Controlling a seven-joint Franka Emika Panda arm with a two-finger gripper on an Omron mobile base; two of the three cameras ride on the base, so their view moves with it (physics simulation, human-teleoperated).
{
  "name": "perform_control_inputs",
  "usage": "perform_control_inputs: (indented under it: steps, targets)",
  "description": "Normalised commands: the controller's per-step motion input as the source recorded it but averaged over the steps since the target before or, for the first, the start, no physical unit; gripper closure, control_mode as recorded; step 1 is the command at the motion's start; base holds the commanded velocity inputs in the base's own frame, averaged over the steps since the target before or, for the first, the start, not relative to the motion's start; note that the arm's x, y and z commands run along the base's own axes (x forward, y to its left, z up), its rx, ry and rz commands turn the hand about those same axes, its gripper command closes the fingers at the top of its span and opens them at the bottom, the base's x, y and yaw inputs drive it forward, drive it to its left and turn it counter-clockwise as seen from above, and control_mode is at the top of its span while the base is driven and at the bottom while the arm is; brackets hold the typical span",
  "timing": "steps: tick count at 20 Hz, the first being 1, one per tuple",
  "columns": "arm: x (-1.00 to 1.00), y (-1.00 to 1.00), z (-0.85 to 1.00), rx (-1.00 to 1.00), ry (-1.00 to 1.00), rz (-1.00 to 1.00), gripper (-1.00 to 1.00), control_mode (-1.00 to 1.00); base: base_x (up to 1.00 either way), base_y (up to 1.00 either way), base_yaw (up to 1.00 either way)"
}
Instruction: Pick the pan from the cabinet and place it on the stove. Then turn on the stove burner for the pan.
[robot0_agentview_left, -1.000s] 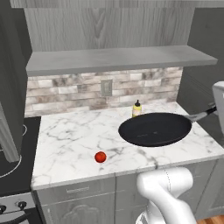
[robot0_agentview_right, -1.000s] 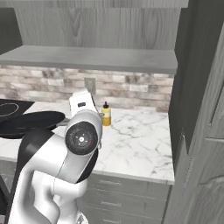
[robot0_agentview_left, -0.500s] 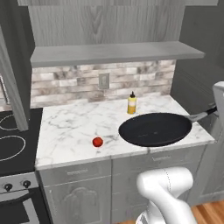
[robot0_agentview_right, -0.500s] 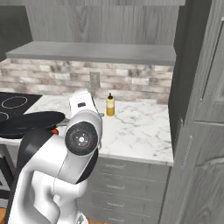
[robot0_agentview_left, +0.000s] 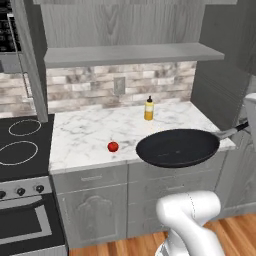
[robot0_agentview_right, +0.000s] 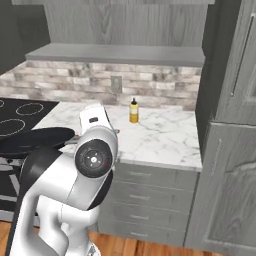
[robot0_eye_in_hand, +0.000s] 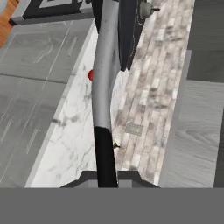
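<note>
Left base view: the black frying pan (robot0_agentview_left: 178, 147) is hanging level in the air over the front edge of the marble tabletop (robot0_agentview_left: 90, 137), its thin handle running right toward the white arm at the frame edge, where the tool itself is being cut off. A small red tomato-like fruit (robot0_agentview_left: 113, 146) is lying on the tabletop left of the pan, apart from it; a yellow bottle (robot0_agentview_left: 148, 109) is standing near the brick backsplash. The stove (robot0_agentview_left: 20, 150) is sitting at far left, partly cropped, two white burner rings (robot0_agentview_left: 17, 152) showing and black knobs on its silver strip. The open cabinet (robot0_agentview_left: 132, 52) with its grey shelf is sitting above, its top cut off.

Right base view: the arm's large white and dark joint is blocking much of the tabletop front. The pan is appearing as a dark flat oval at left, in front of the stove's edge, partly hidden behind the arm. Where the handle meets the tool is being covered by the white hand.

Hand view: the pan is being seen edge-on, running up from the tool (robot0_eye_in_hand: 106, 175) at the bottom. The tool is closed tight on the black end of the pan's handle, the finger tips mostly hidden by the grey band. A kettle-like object (robot0_eye_in_hand: 145, 9) at the top is hard to make out.
</note>
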Motion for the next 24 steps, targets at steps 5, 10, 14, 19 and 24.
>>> perform_control_inputs:
  steps: [5, 10, 14, 19, 24]
  targets:
    - [0.0, 0.0, 0.0, 0.0, 0.0, 0.0, 1.0, 1.0, -0.4, 0.51, 0.0]
    - [0.0, 0.0, 0.0, 0.0, 0.0, 0.0, 1.0, 1.0, -0.32, 0.59, 0.0]
    - [0.0, 0.0, 0.0, 0.0, 0.0, 0.0, 1.0, 1.0, -0.31, 0.59, 0.0]
    - [0.0, 0.0, 0.0, 0.0, 0.0, 0.0, 1.0, 1.0, -0.31, 0.6, 0.0]
    - [0.0, 0.0, 0.0, 0.0, 0.0, 0.0, 1.0, 1.0, -0.34, 0.61, 0.0]
